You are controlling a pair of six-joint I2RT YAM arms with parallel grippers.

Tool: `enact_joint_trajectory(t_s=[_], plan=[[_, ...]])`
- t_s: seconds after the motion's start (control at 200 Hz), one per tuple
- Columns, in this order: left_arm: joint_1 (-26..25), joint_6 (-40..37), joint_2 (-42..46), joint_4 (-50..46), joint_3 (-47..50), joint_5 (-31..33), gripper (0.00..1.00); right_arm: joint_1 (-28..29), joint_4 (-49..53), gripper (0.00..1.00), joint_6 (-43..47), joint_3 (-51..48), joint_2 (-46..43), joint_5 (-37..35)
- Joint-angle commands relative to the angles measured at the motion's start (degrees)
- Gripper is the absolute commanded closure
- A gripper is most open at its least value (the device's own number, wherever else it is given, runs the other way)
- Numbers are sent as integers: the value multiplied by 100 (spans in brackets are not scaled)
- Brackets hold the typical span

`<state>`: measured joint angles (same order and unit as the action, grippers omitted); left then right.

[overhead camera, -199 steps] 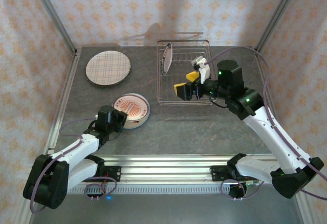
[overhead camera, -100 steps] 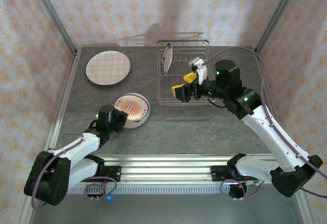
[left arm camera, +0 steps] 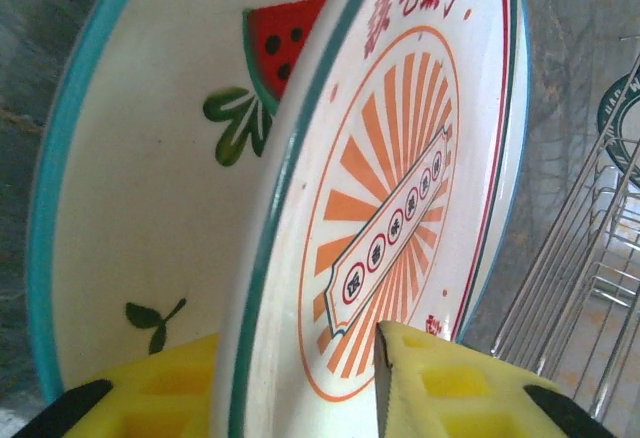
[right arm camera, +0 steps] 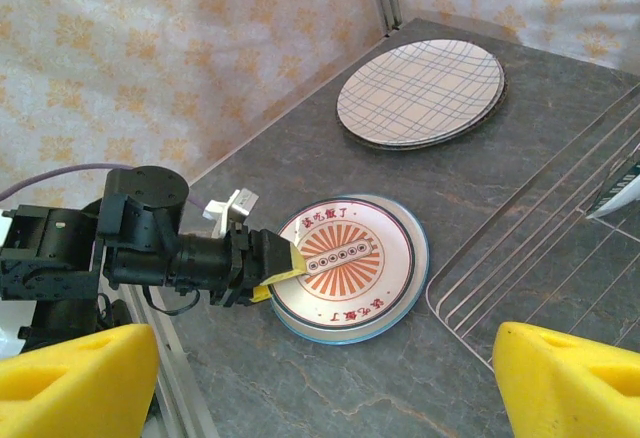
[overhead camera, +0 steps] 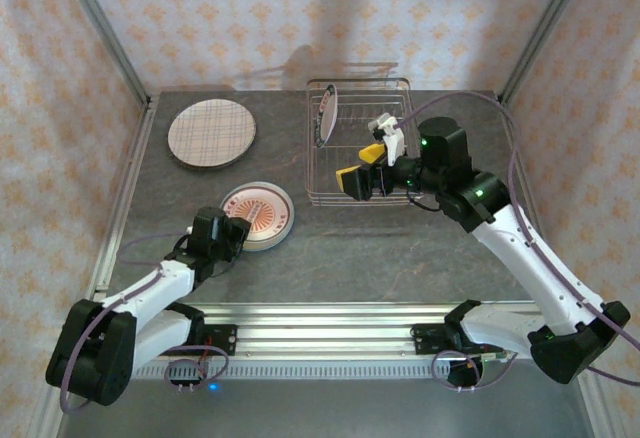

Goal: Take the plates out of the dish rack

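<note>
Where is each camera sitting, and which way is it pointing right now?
Top external: above and behind the bases, looking down on the table; left claw and right claw show.
Left wrist: low by the table, facing the sunburst plate released on a watermelon plate; own yellow fingers show.
Right wrist: over the dish rack, facing left at the plaid plate; own fingertips at the bottom corners.
Shared: the sunburst plate, all three.

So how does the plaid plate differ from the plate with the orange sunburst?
The plaid plate looks larger than the sunburst plate. The plaid plate has crossed lines; the sunburst plate has orange rays and red characters. The plaid plate lies free; the sunburst plate has its rim between the left gripper's open fingers. Both are round and out of the dish rack.
</note>
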<state>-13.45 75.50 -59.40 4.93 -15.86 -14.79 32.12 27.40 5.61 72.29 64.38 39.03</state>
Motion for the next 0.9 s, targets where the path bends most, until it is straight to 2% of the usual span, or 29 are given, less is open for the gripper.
enact_joint_trajectory(t_s=[0.0, 0.24, 0.701, 0.896], plan=[[36, -97, 153, -386, -239, 11, 63, 31, -15, 13, -68, 162, 20, 33], [36, -210, 117, -1033, -517, -86, 58, 31, -40, 13, -108, 145, 39, 9], [35, -439, -372, -1462, -895, -131, 48, 33, -24, 13, -121, 180, 69, -11], [36, -606, -520, -2051, -1205, -99, 44, 31, -23, 13, -119, 189, 77, -27]])
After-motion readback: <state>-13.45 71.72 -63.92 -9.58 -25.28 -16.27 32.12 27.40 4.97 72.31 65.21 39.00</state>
